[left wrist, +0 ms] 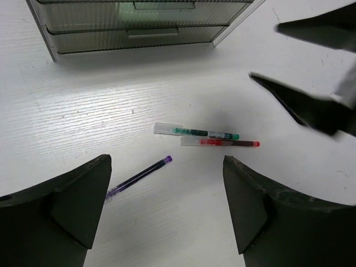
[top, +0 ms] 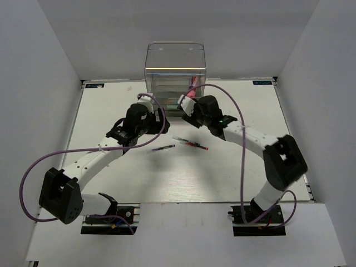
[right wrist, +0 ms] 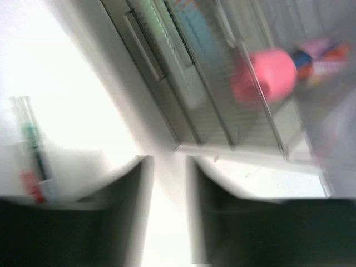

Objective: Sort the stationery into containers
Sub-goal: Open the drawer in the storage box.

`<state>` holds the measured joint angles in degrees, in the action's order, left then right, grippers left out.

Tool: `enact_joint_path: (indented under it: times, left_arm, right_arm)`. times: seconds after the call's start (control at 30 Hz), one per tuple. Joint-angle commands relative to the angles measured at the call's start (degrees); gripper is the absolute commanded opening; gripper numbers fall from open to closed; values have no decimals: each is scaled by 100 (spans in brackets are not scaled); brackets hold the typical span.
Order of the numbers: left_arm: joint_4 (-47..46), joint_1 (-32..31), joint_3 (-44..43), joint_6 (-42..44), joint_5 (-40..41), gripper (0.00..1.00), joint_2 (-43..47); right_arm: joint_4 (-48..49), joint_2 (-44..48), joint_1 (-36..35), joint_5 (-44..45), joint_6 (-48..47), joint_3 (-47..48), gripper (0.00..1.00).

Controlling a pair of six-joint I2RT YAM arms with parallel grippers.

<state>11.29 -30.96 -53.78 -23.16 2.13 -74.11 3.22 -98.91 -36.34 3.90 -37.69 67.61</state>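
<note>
- When you look at the organizer [top: 175, 67], you see it stands in the middle of the back edge of the table [top: 183, 178]. It has a tall clear bin on top and shut greyish drawers [left wrist: 139, 25] below.
- Your pink tube [right wrist: 264, 75] is inside the clear bin, close to its wall. Other bright things sit behind it, but they are too blurry to name.
- White walls [top: 33, 83] stand along the left, right and back sides of the table.
- Three thin pens lie on the table in front of the organizer, between your two arms and well away from every edge.
- You can see the green pen [left wrist: 197, 132] and the red pen [left wrist: 228, 143] lying side by side, almost touching, each with a clear cap.
- You find the purple pen [left wrist: 139, 175] alone on their left side, tilted.
- Your left gripper [left wrist: 167, 160] hangs over the pens with its fingers wide apart, and it holds nothing.
- Your right gripper [right wrist: 169, 164] is just in front of the organizer. Its fingers have a small gap, and nothing shows between them.
</note>
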Motion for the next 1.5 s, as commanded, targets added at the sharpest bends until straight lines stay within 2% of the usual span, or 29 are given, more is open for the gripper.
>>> enact_joint_path:
  times: [0.0, 0.03, 0.07, 0.2, 0.23, 0.27, 0.3, 0.33, 0.37, 0.43, 0.53, 0.57, 0.7, 0.77, 0.93, 1.07, 1.17, 1.47]
  left_arm:
    - [-188, 2, 69, -92, -46, 92, 256]
    - [-188, 2, 69, -92, -142, 93, 256]
    - [-188, 2, 69, -92, -221, 95, 178]
    - [109, 2, -210, -206, -432, 99, -375]
    - [345, 2, -290, -285, -433, 99, -533]
    - [461, 2, -369, -347, -433, 99, -822]
    - [532, 2, -431, -347, -433, 99, -947]
    - [532, 2, -432, -547, -433, 99, -1052]
    - [532, 2, -432, -671, -511, 96, -1132]
    - [209, 2, -274, -1205, -643, 92, -1299]
    - [-327, 2, 51, -2188, -819, 76, -1439]
    - [-808, 2, 139, -2402, -820, 67, -1510]
    - [-2269, 2, 719, -3343, -504, 55, -1677]
    - [-2944, 2, 772, -3573, -275, 54, -1922]
    - [-3378, 55, 316, -3853, 59, 54, -2625]
    - [-4292, 108, 263, -4152, 59, 55, -3162]
    - [-4845, 169, 263, -4346, 130, 58, -3504]
    - [-6103, 380, 263, -4592, 314, 57, -4050]
  right_arm:
    - [343, 977, 39, -259, 1048, -555, 66]
    - [415, 1432, 74, -67, 1262, -1000, 86]
    - [477, 1558, 92, 22, 1456, -1109, 90]
    - [-136, 2042, 153, -600, 2219, -1277, 88]
    - [-721, 2130, 197, -705, 2309, -1225, 83]
    - [-857, 2192, 206, -1011, 2397, -1120, 75]
    - [-998, 2297, 197, -1110, 2546, -1110, 63]
    - [-1138, 2359, 232, -1163, 2600, -1119, 37]
    - [-1122, 2420, 250, -1259, 2722, -1258, 25]
    - [-930, 2745, 276, -1287, 2898, -1469, 10]
    - [-692, 3141, 294, -1366, 3031, -1786, 10]
    - [-692, 3246, 311, -1348, 3040, -1813, 12]
    - [-622, 3589, 373, -1278, 3075, -1979, 12]
    - [-447, 3721, 399, -1330, 3057, -2085, 12]
    - [-42, 3950, 443, -1453, 2996, -2498, 12]
    - [-41, 3941, 443, -1559, 2978, -2490, 16]
    - [-24, 3959, 461, -1559, 2943, -2525, 16]
    - [82, 4038, 452, -1577, 2864, -2622, 18]
